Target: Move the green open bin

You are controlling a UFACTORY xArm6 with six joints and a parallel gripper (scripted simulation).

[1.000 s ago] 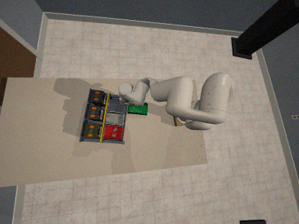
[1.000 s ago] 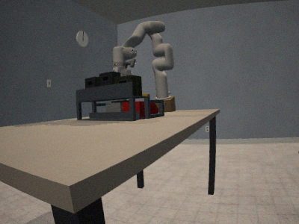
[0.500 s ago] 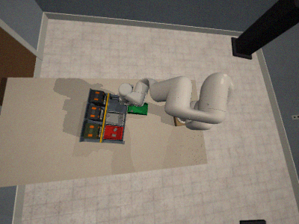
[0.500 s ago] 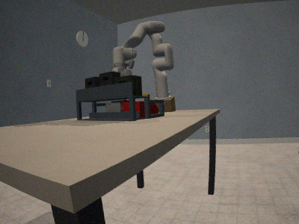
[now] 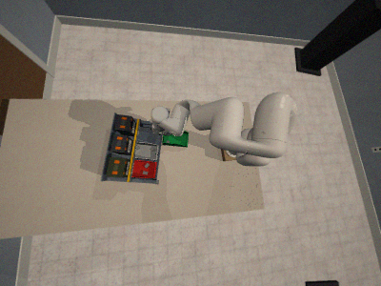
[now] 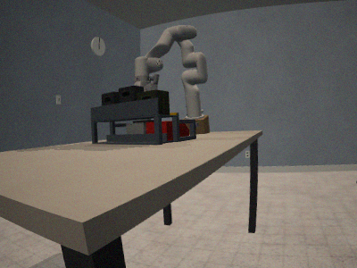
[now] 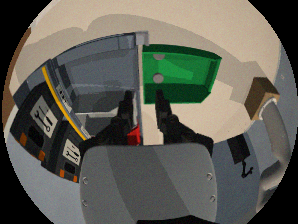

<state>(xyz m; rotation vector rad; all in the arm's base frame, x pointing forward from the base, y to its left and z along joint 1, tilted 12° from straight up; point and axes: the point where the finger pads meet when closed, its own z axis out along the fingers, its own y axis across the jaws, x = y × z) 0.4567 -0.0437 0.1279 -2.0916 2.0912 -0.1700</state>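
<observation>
The green open bin (image 5: 175, 139) (image 7: 180, 70) is wholly out in front of the dark shelf (image 5: 106, 162) (image 6: 129, 109) (image 7: 100, 70), at the end nearest the arm. Two small grey parts lie inside it. In the wrist view my gripper (image 7: 144, 98) is partly open, one finger over the shelf and one over the bin's shelf-side end, and it does not visibly squeeze the bin. In the overhead view the wrist covers the fingers. I cannot tell whether the bin rests on the table (image 5: 57, 205) (image 6: 134, 170). The shelf hides the bin in the side view.
A red bin (image 5: 144, 169) (image 6: 156, 127) and a grey bin (image 5: 145, 152) stand in the shelf's front row. Dark bins with orange parts (image 5: 123, 123) (image 6: 131, 93) stand behind. The arm's wooden base block (image 5: 228, 156) (image 6: 202, 124) (image 7: 261, 95) stands right of the shelf.
</observation>
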